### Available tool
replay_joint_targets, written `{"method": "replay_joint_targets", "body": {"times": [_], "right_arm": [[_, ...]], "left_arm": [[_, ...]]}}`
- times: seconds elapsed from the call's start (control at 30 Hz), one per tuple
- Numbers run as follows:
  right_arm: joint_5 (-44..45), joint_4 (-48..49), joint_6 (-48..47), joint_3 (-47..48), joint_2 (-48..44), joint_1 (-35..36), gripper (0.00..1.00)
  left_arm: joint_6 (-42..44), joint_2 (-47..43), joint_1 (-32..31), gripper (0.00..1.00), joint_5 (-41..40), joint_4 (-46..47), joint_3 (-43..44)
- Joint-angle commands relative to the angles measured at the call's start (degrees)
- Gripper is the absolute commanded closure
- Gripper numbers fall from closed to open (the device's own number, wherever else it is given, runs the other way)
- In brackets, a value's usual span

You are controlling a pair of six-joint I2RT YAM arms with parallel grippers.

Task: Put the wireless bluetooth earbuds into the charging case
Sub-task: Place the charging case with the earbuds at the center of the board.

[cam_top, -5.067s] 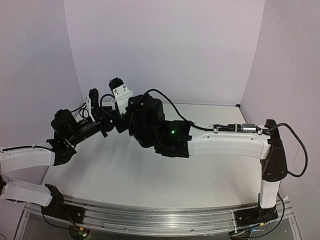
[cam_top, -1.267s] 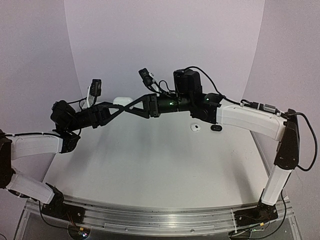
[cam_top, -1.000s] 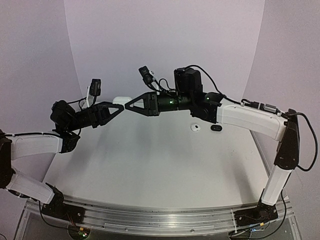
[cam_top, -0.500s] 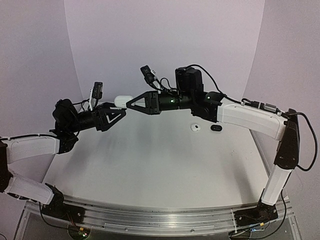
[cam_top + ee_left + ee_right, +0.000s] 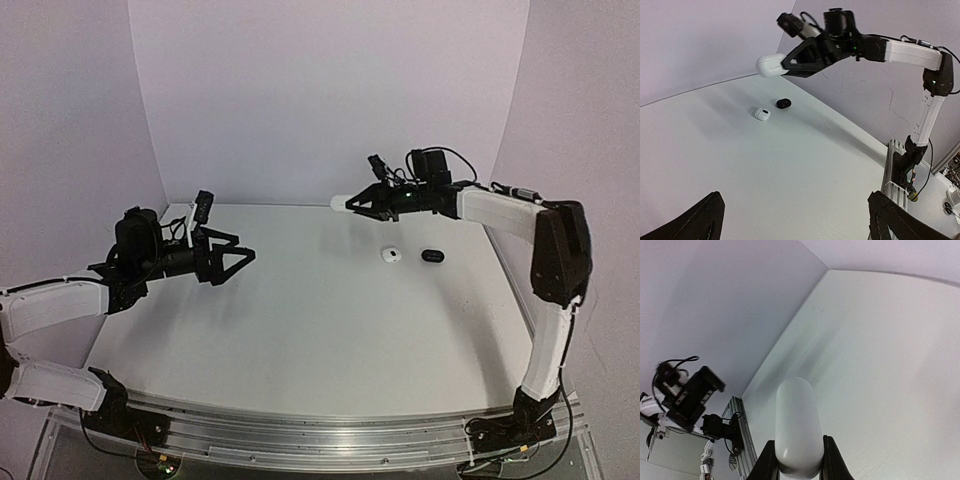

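White tabletop (image 5: 300, 340), lavender walls (image 5: 300, 90) on three sides.

Right gripper (image 5: 352, 205) is clamped on the charging case (image 5: 338, 203). The case is white and pill-shaped, looks closed, and is held up off the table with most of its body sticking out past the fingertips. Right wrist view shows a finger (image 5: 767, 465) pressed against each side of the case's near end.

Below that gripper and a bit back toward its arm, two buds lie on the table. The white earbud (image 5: 391, 256) is nearer the fingertips. The black earbud (image 5: 431, 256) is just beside it, on the side away from the tips — close, not touching. Neither is in the case.

Left gripper (image 5: 238, 257) has its jaws spread wide with nothing between them. It hovers over the table, well apart from the right gripper and pointing roughly toward it. From the left wrist view, both buds sit far ahead of the open fingers — held case up above them, white bud the closer of the two.
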Motion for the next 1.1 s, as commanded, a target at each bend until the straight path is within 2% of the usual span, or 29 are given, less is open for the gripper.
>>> {"method": "replay_joint_targets", "body": {"times": [0.0, 0.17, 0.33, 0.6, 0.93, 0.97, 1.07], "right_arm": [[-5.6, -14.1, -5.8, 7.8, 12.5, -3.1, 1.00], [-8.5, -14.8, -5.1, 18.3, 23.0, -4.3, 1.00], [-9.3, -15.2, -3.0, 27.3, 31.7, -5.0, 1.00], [-7.2, -16.5, -4.1, 26.0, 35.2, -5.1, 1.00], [-2.1, -25.0, -8.6, 27.9, 36.7, -5.1, 1.00], [-1.6, -25.7, -9.0, 28.2, 37.0, -5.1, 0.99], [-0.5, -27.4, -9.4, 29.5, 38.1, -5.1, 0.87]], "left_arm": [[2.1, -1.1, 0.2, 0.00, 0.4, -2.6, 0.6], [1.9, 0.3, 0.2, 0.00, 1.4, -2.7, 1.0], [2.4, 2.3, 0.2, 0.00, 6.4, -1.3, 1.7], [3.9, 1.4, 0.2, 0.00, 0.8, -1.7, 1.7], [3.7, 1.4, 0.2, 0.00, 0.7, -1.3, 1.3], [3.8, 1.4, 0.2, 0.01, 0.6, -1.3, 1.3], [3.9, 1.5, 0.2, 0.00, 0.6, -1.3, 1.4]]}}
